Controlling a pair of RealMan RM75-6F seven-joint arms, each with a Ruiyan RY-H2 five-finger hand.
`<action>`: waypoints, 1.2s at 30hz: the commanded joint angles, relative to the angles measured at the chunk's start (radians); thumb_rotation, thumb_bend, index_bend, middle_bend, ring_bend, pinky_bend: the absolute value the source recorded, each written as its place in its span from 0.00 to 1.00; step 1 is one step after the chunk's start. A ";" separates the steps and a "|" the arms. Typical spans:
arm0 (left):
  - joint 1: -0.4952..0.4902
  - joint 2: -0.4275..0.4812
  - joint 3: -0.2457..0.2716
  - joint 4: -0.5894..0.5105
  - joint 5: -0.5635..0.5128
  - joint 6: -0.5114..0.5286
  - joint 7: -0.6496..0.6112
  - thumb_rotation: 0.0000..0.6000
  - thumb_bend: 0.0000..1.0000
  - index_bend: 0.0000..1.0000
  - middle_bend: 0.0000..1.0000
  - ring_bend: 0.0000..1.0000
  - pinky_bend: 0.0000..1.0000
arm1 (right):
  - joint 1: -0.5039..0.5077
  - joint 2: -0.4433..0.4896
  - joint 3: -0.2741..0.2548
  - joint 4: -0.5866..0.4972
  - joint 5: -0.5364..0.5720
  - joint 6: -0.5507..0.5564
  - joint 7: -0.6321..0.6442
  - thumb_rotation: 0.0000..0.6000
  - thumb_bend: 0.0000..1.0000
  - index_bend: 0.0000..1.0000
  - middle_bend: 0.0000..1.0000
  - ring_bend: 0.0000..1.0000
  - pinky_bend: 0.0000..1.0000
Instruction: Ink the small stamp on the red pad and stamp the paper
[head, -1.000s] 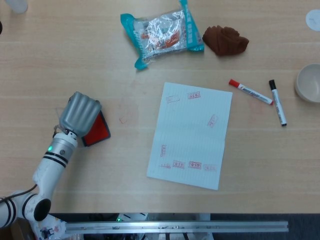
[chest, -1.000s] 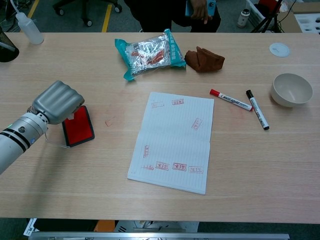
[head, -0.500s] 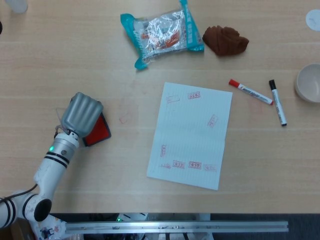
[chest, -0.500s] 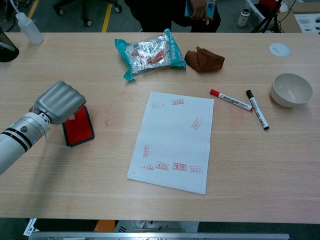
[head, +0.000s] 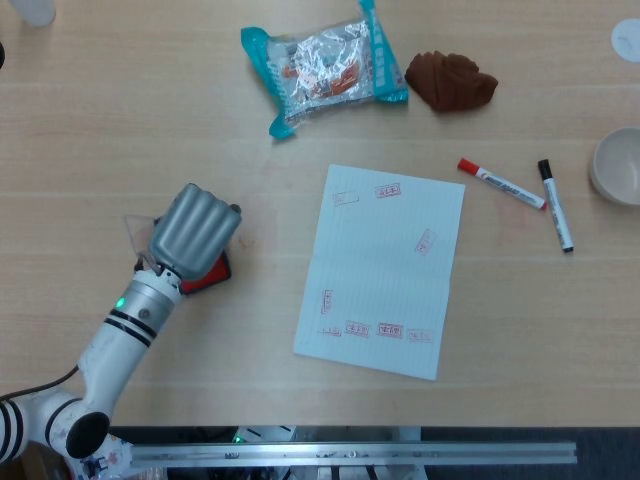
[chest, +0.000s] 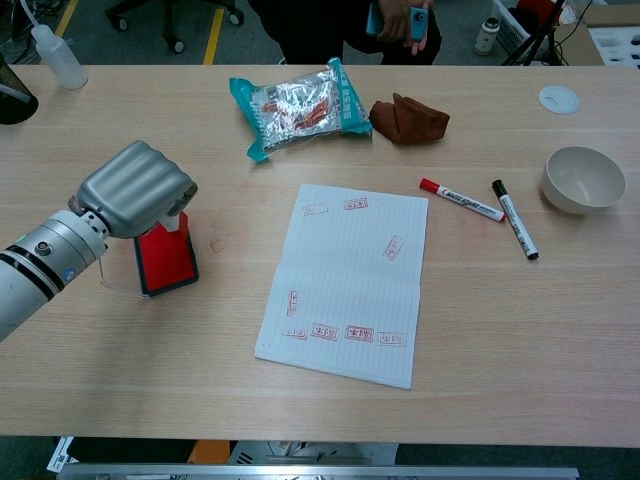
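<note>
The robot's left hand (chest: 138, 190) hangs with its grey fingers curled in, directly over the rectangular red ink pad in its black tray (chest: 166, 260), which shows just below and partly beneath the knuckles in the chest view. A small white-bodied stamp (chest: 175, 221) peeks from under the fingers, apparently held in them, though the grip itself is hidden. To the hand's right lies the pale blue lined sheet of paper (head: 384, 270), flat on the light wooden table (head: 200, 120) and already bearing several red rectangular stamp marks. Farther beyond the hand sit a teal-edged foil snack packet (head: 322, 66) and a crumpled brown cloth (head: 451, 81); well off to the right are a red-capped marker (head: 501, 183), a black-capped marker (head: 556, 205) and a cream bowl (chest: 583, 180). The right hand appears in neither view.
</note>
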 joint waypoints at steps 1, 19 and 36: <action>-0.015 -0.007 0.006 -0.058 0.031 -0.001 0.038 1.00 0.27 0.63 1.00 1.00 1.00 | 0.001 0.000 0.000 0.001 0.000 -0.002 0.001 1.00 0.21 0.20 0.33 0.18 0.19; -0.075 -0.191 0.008 -0.074 0.042 -0.065 0.204 1.00 0.27 0.63 1.00 1.00 1.00 | -0.007 0.010 0.000 0.011 0.008 0.004 0.013 1.00 0.21 0.20 0.33 0.18 0.19; -0.105 -0.305 -0.019 0.072 -0.011 -0.089 0.245 1.00 0.27 0.63 1.00 1.00 1.00 | -0.008 0.011 0.001 0.017 0.015 -0.002 0.015 1.00 0.21 0.20 0.33 0.18 0.19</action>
